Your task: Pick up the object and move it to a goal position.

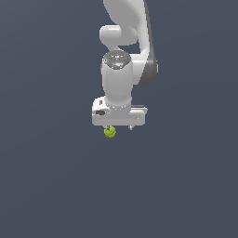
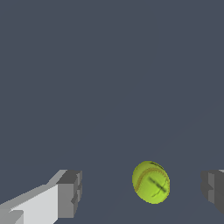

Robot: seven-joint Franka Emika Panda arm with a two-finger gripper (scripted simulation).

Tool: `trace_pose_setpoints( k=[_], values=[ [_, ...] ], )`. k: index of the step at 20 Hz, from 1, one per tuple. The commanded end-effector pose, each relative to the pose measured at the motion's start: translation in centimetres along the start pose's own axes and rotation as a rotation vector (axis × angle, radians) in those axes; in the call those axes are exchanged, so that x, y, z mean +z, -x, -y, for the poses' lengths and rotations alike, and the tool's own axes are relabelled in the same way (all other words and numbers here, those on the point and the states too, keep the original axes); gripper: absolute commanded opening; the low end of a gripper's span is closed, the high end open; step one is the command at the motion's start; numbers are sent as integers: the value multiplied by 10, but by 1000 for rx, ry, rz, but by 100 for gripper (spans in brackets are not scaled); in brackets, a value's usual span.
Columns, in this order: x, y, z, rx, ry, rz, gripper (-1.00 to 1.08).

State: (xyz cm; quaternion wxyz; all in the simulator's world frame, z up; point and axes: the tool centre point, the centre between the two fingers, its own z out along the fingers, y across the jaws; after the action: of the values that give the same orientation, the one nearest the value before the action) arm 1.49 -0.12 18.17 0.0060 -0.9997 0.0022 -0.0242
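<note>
The object, a small yellow-green ball (image 1: 109, 132) with dark seam lines, shows just under the white gripper (image 1: 119, 128) in the exterior view, below the finger on that view's left. The gripper points straight down. In the wrist view the ball (image 2: 151, 182) lies in the gap between the two grey fingertips (image 2: 70, 192), nearer one fingertip than the other and touching neither. The gripper (image 2: 141, 192) is open, its jaws spread far wider than the ball. I cannot tell how far the ball lies beneath the fingertips.
A plain dark blue-grey surface (image 1: 56, 186) fills both views around the ball. The white arm (image 1: 128, 42) rises above the gripper to the exterior view's upper edge.
</note>
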Motion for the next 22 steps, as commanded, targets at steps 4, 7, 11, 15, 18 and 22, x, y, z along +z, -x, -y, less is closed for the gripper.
trace_pose_setpoints(
  k=[4, 7, 11, 15, 18, 22],
  values=[
    [-2, -1, -5, 10, -2, -4, 100],
    [-8, -3, -19, 34, -7, -17, 100],
    [-13, -6, -26, 40, -10, -26, 100],
    [-11, -4, -25, 44, -9, -23, 100],
    [-5, 0, -27, 67, -8, -19, 100],
    [9, 9, -30, 120, -6, -10, 100]
  ],
)
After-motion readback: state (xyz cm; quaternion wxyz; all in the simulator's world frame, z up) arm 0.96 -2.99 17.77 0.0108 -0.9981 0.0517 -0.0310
